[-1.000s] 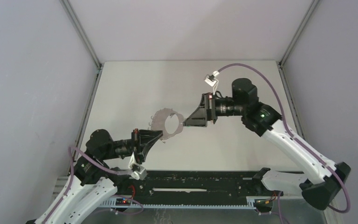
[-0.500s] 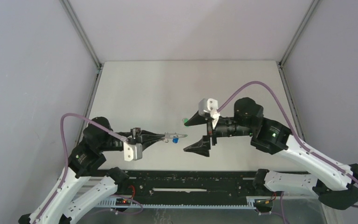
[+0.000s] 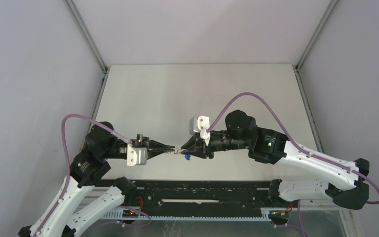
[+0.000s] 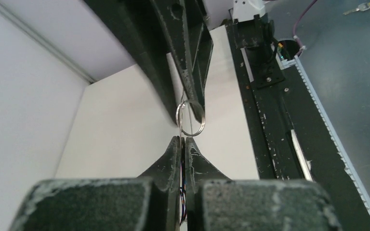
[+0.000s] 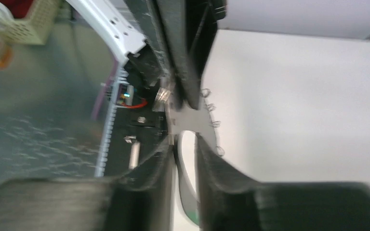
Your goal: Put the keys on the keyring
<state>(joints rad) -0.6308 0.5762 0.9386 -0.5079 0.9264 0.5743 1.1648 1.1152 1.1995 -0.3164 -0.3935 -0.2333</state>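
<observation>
The two grippers meet tip to tip above the table's near middle. My left gripper (image 3: 171, 149) (image 4: 183, 139) is shut on the near edge of the keyring (image 4: 191, 118) (image 5: 197, 118). The keyring is a thin grey band, edge-on in the left wrist view, with small wire loops on its rim. From the other side, my right gripper (image 3: 181, 148) (image 5: 187, 144) has its fingers drawn in close on the band. The right wrist view is blurred. A blue key head (image 3: 187, 158) hangs just below the meeting point. A green patch (image 5: 196, 219) shows low between the right fingers.
A black rail (image 3: 202, 190) (image 4: 270, 96) runs along the table's near edge just below both grippers. Grey walls close in the left, right and back. Off the table, a beige basket (image 5: 29, 19) stands beside the left arm's base.
The right gripper swung left and down to meet the left gripper, and its jaws went from wide open to nearly together around the keyring. The left gripper stayed shut.
</observation>
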